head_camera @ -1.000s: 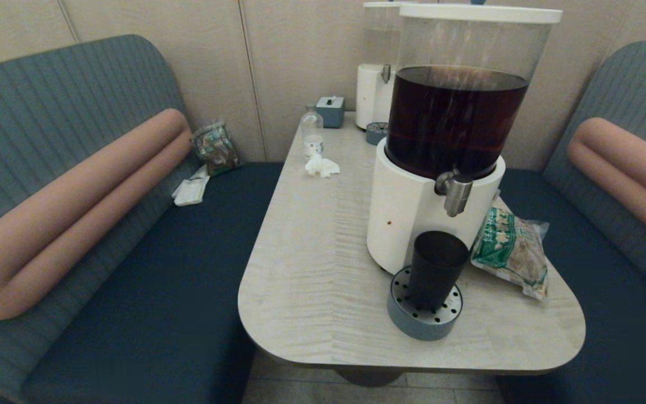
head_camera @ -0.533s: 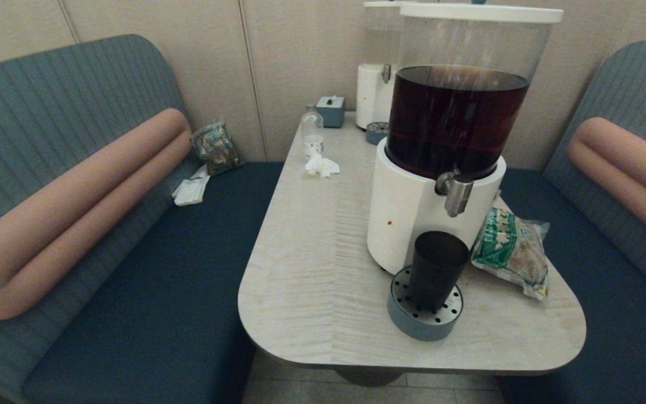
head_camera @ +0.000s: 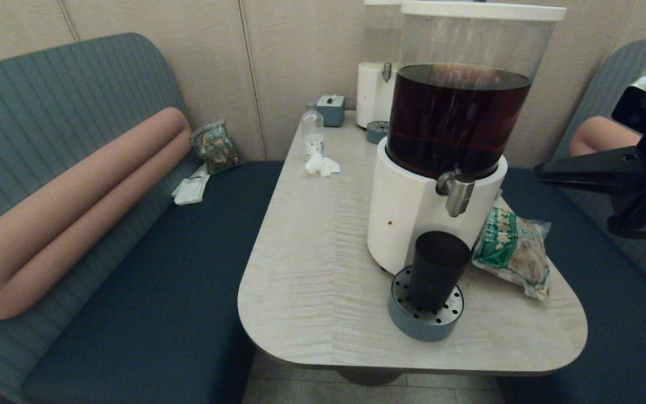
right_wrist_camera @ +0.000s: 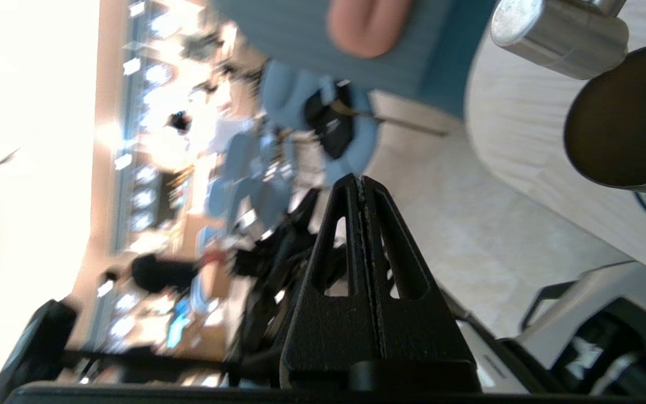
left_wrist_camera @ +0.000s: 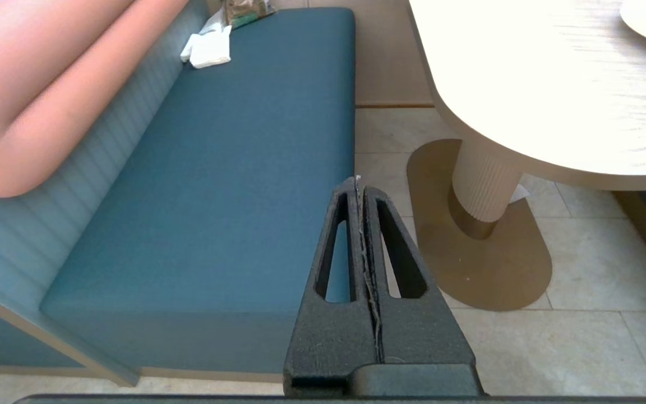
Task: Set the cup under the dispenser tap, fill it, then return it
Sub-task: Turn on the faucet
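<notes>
Black, one cup [head_camera: 437, 270] stands upright, mouth up, under one dispenser tap [head_camera: 456, 192], well apart from the right gripper [right_wrist_camera: 361, 180]; both grippers' jaws pressed together, left gripper [left_wrist_camera: 358, 182] low beside the bench [head_camera: 312, 269].

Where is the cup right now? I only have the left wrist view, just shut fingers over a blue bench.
Observer: The cup stands upright on the round drip tray, about under the dispenser tap.
Operator: Is anything holding it?
Observer: No. The right gripper hangs off the table's right side, apart from the cup, fingers shut.
Operator: Anything near the cup?
Observer: A green snack bag lies on the table, just right of it.
</notes>
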